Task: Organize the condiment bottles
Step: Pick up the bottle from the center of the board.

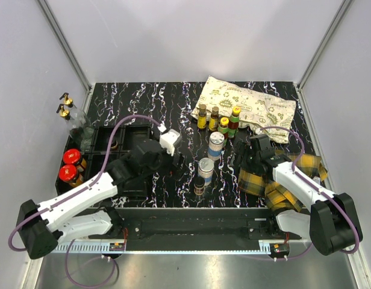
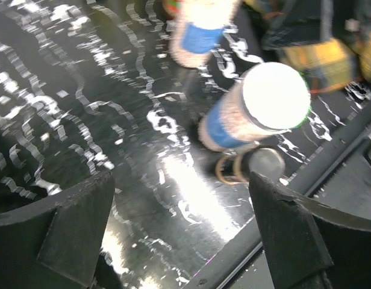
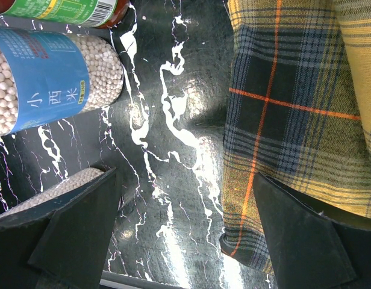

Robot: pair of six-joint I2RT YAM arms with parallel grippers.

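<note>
Left end effector (image 2: pixel 185 241): fingers spread wide with nothing between them; it hangs well above the desk (image 1: pixel 143 102), aimed at the loose bottles in the middle.
Right end effector (image 3: pixel 191 241): also spread wide and empty, over bare desk at the edge of the plaid cloth (image 3: pixel 294 120).
Likely target: the nearer shaker (image 2: pixel 258 108), with a pale lid, a blue band and pale beads inside; it stands mid-desk, toward the front edge.
Target's axis: upright, long axis vertical, lid up. The slant in the left wrist view is probably just the camera's angle.
Bearing from left end effector: ahead and right of the gap's centre line, apart from both fingers, not yet between them.
Nearer arm: the left, by my reading, since its fingers point at the shaker. The right end effector sits on the shaker's far side at similar range, with shakers off to the left of its fingers.
Move called for: shift right to centre the gap, then advance and descend and take the round body from the side.
Crowding: a tiny dark bottle (image 2: pixel 264 164) stands at the shaker's foot; I cannot tell whether they touch. It could easily be knocked.
Farther out: a second shaker (image 2: pixel 200 30) lies beyond, blurred; sauce bottles (image 1: pixel 217 120) stand by the printed pouch (image 1: pixel 246 105).
Left side: the black tray (image 1: pixel 107 141), with red-lidded jars (image 1: pixel 71 158) at its left end and gold-capped bottles (image 1: pixel 68 111) behind.
</note>
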